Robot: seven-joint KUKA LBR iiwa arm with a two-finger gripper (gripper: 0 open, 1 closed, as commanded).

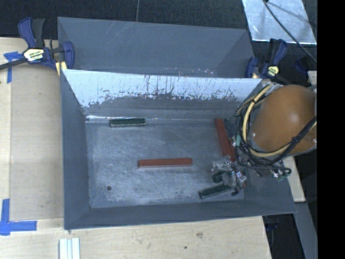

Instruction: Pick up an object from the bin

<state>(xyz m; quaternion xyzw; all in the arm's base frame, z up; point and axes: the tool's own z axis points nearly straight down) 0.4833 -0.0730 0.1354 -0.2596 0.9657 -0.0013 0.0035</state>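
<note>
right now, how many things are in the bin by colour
red-brown bars: 2
dark bars: 2
small dark speck, too small to tell what it is: 1
total: 5

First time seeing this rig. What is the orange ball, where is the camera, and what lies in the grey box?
One camera looks down on a grey metal bin from above. The orange dome is a cover on a robot arm reaching in from the right; its gripper sits low in the bin's near right corner, just over a dark stick. A reddish bar lies mid-floor, a second reddish bar lies by the arm, a dark green bar at the back wall. Whether anything is gripped I cannot tell.
</note>
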